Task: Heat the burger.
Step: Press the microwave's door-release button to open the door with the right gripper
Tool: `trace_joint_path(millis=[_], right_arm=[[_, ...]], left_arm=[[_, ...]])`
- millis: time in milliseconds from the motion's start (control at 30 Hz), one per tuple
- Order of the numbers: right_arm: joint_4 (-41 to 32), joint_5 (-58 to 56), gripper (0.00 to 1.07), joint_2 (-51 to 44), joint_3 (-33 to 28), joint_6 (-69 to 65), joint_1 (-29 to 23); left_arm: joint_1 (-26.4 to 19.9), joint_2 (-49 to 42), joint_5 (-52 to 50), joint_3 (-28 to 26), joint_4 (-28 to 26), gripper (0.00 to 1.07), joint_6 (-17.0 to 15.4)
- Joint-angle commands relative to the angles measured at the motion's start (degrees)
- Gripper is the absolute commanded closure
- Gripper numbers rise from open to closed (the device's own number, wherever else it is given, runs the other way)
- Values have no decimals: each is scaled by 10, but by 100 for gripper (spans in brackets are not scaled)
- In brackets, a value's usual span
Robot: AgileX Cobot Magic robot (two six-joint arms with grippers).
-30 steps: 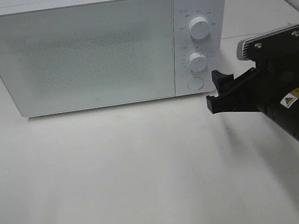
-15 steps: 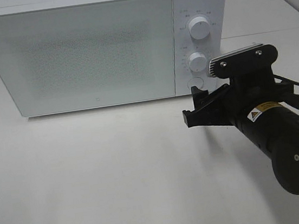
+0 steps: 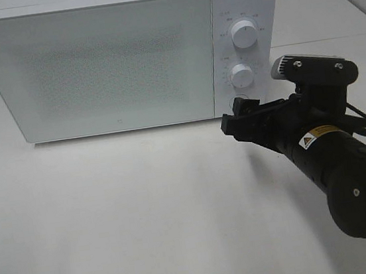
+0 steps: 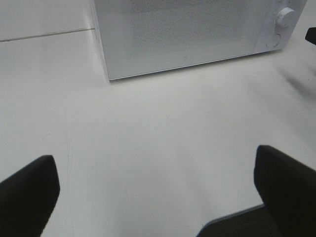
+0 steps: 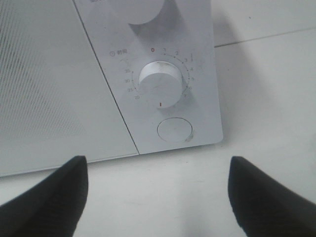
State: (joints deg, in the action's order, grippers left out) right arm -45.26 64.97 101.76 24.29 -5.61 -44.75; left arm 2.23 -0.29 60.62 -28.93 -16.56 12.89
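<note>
White microwave (image 3: 94, 67), shut, fills the upper left and the burger shows nowhere, so the right gripper (image 3: 237, 118) at centre right, fingers apart like those of the left gripper (image 4: 158, 197), should grip the lower dial and turn it to heat the burger.

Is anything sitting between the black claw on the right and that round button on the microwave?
Nothing: the right wrist view shows only bare white table between the open right gripper and the round button.

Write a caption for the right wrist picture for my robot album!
Open right claw hovering in front of the closed white microwave, facing the round button under the lower dial.
</note>
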Motion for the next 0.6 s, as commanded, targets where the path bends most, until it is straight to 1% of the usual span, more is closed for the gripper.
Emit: trace_joint_path(millis=[33,100,133,167,200,233,267,300,333,367,400,433,467,500,533,567,600], right_arm=[[2,3,32,-3,6,-87,-2],[1,3,34,-3,6,-204,-2],[1,3,34,-3,6,-204,-2],[1,2,37,-3,6,-303,-2],[1,2,39,-3,6,-354,-2],[1,2,39,-3,6,-354,-2],[1,2,44,-3,6,-430,-1],[1,2,49,-3,6,-473,-1],[1,2,49,-3,6,-473,-1],[1,2,57,-3,6,-550,-1],[1,2,57,-3,6,-550,-1],[1,2,65,-3,6,-609,-1],[1,2,70,-3,6,-631,-1],[1,2,70,-3,6,-631,-1],[1,2,79,-3,6,-657,-1],[1,2,83,-3,6,-662,-1],[1,2,83,-3,6,-662,-1]], left_arm=[[-2,-11,-7,2,0,4,-3],[-2,-11,-7,2,0,4,-3],[-2,-11,-7,2,0,4,-3],[-2,-11,-7,2,0,4,-3],[-2,-11,-7,2,0,4,-3],[-2,-11,-7,2,0,4,-3],[-2,-11,-7,2,0,4,-3],[-2,-11,-7,2,0,4,-3],[-2,-11,-7,2,0,4,-3],[-2,-11,-7,2,0,4,-3],[-2,-11,-7,2,0,4,-3],[-2,-11,-7,2,0,4,-3],[-2,-11,-7,2,0,4,-3],[-2,-11,-7,2,0,4,-3],[-2,-11,-7,2,0,4,-3],[-2,-11,-7,2,0,4,-3],[-2,-11,-7,2,0,4,-3]])
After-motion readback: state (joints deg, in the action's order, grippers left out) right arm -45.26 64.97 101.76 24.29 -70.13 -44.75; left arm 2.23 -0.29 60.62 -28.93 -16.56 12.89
